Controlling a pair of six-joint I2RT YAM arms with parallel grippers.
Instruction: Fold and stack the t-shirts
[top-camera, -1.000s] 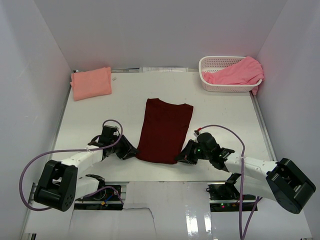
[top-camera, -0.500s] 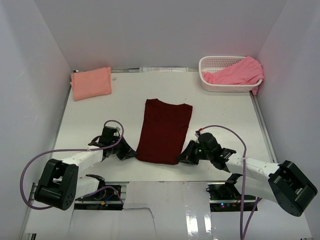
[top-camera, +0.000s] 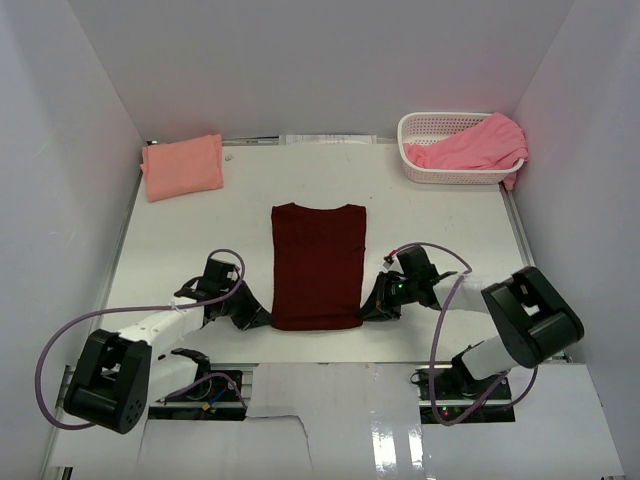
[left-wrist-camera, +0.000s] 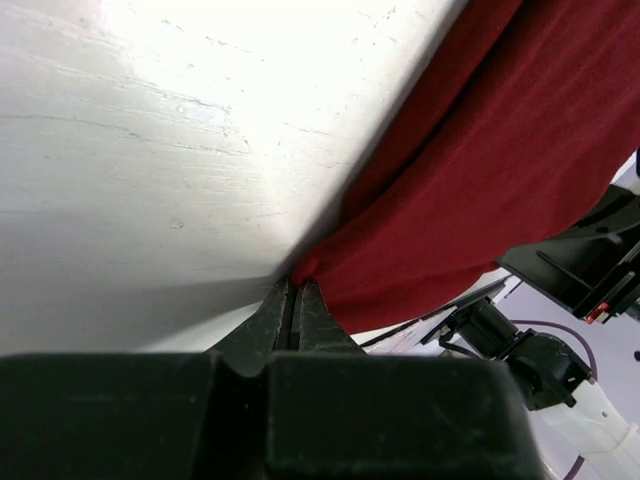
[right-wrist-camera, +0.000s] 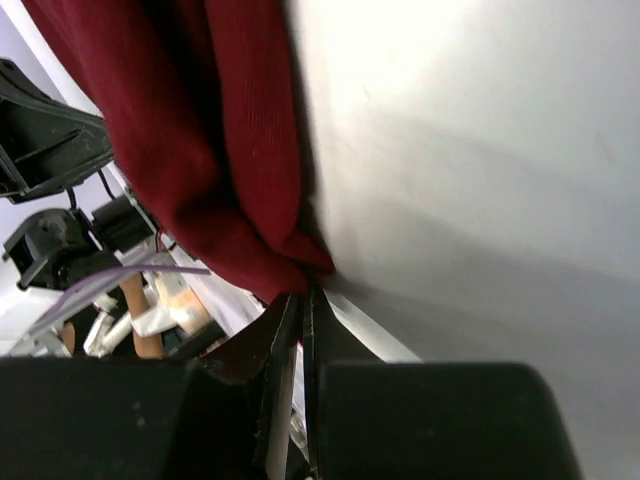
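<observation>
Two grippers are closed on the near corners of the dark maroon t-shirt (top-camera: 318, 265), which is spread flat as a long rectangle on the white table (top-camera: 450, 230). The left gripper (top-camera: 266, 320) is pinched fully together on the shirt's near left corner. In the left wrist view a small fold of maroon cloth is seen caught at the very tips of its jaws. The right gripper (top-camera: 364, 314) is clamped in the same way on the near right corner, where the cloth is bunched at the tips and lifted slightly off the table. The salmon-peach t-shirt (top-camera: 182, 166) is laid folded well beyond the maroon shirt's far left corner. The brighter pink t-shirt (top-camera: 470, 145) is heaped in the white lattice basket (top-camera: 420, 125), well beyond the maroon shirt's far right corner, with part of it draped over the rim.
</observation>
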